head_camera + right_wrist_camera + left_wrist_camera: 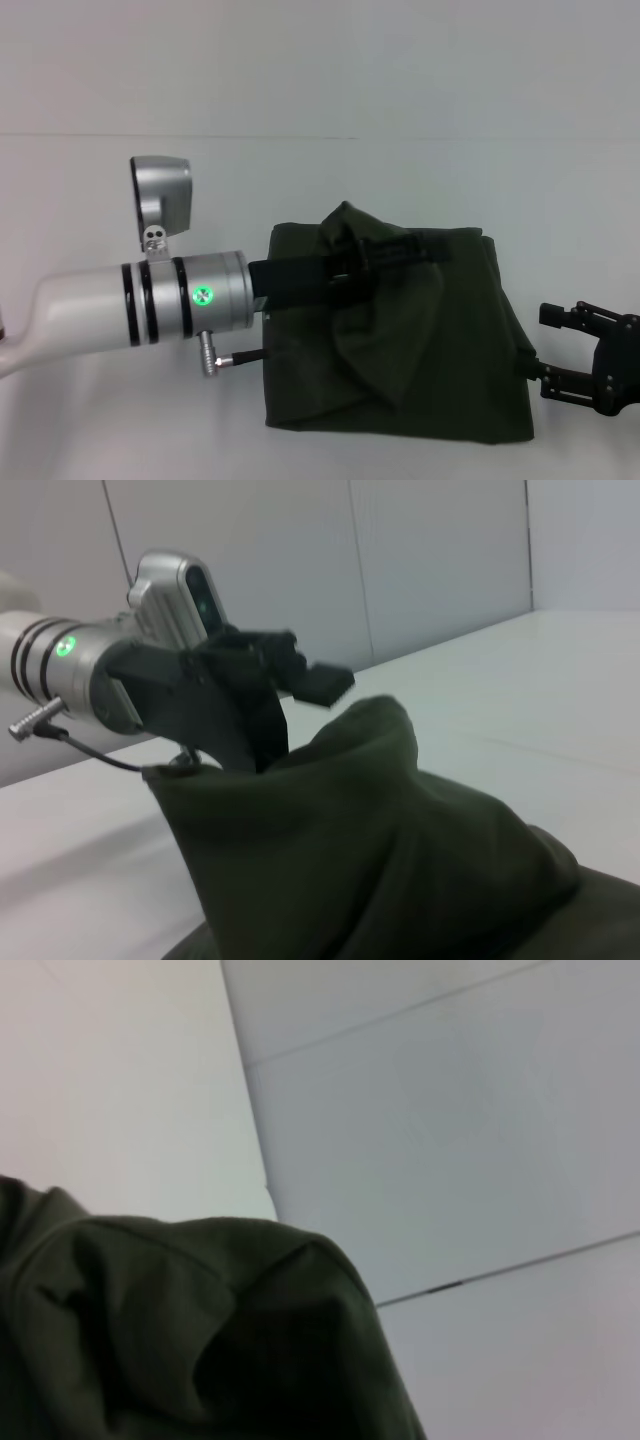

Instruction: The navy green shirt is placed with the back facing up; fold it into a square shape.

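The navy green shirt (pixel 420 370) lies partly folded on the white table (pixel 130 420), plain side up, no letters showing. My left gripper (pixel 405 252) reaches over it from the left and is opening to let go of a fold of the cloth, which still stands up in a tent. The right wrist view shows this gripper (pixel 300 695) with the shirt (pixel 380 860) standing up beside it. The left wrist view shows raised cloth (pixel 150 1340) and the pale wall beyond. My right gripper (pixel 548 350) is open and empty, just off the shirt's right edge and low over the table.
The left arm's silver wrist (pixel 190 295) and its camera housing (pixel 162 195) hang over the table left of the shirt. A pale wall (pixel 320 60) stands behind the table's far edge.
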You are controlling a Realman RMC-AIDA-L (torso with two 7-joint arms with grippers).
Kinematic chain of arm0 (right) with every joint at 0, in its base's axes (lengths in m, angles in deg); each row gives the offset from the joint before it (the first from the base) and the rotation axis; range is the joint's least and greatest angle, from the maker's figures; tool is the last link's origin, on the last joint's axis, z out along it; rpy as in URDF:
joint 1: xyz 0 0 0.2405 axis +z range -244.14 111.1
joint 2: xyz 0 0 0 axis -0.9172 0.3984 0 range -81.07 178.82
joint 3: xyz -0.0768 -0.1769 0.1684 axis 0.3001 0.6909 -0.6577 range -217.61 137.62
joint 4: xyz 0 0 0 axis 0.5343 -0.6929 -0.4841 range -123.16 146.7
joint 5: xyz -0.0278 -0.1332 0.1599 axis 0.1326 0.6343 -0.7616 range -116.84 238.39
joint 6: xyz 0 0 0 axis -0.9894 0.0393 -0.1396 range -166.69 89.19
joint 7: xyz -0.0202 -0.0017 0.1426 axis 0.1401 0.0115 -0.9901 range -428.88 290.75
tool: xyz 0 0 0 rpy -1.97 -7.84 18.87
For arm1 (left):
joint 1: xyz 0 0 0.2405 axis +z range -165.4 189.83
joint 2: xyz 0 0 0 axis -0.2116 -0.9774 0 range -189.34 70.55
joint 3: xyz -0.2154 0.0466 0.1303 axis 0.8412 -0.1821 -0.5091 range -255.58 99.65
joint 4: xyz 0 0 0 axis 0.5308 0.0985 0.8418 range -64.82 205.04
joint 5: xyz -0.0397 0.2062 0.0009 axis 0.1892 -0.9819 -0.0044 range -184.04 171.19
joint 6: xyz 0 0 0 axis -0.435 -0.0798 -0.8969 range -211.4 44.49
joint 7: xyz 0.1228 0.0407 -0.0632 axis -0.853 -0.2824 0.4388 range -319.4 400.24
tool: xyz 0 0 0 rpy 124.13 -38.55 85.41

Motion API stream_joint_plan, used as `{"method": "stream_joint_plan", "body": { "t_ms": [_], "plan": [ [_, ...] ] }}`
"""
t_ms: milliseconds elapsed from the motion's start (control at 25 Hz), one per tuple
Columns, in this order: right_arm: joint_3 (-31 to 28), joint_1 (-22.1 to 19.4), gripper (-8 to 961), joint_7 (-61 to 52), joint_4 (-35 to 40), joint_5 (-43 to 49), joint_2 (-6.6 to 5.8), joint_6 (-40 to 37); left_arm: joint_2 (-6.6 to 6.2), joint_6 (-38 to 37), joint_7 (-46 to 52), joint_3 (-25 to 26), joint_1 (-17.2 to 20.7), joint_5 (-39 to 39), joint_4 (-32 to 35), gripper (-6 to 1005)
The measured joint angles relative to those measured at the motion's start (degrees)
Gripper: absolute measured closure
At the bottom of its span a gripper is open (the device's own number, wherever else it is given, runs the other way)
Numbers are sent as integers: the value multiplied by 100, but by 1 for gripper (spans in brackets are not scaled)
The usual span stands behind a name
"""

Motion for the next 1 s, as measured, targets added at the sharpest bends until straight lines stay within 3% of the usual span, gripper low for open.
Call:
{"method": "stream_joint_plan", "body": {
  "t_ms": [80,320,520,760,1000],
  "plan": [
    [-30,-39,112,4,20,0,-1,7,13,-28,-26,-36,-132,5,-62,222],
    [-171,-145,113,7,30,0,-1,-26,22,141,-114,-320,-576,9,-228,117],
    [-174,-260,114,9,45,12,-2,-32,0,267,-89,-380,-679,9,-162,30],
    [-459,-486,115,9,211,-1,-41,-221,-39,-50,-55,-380,-326,3,353,33],
    [-721,-308,116,131,258,-28,-27,-990,-63,-1240,-742,-347,386,7,1487,36]
  ]
}}
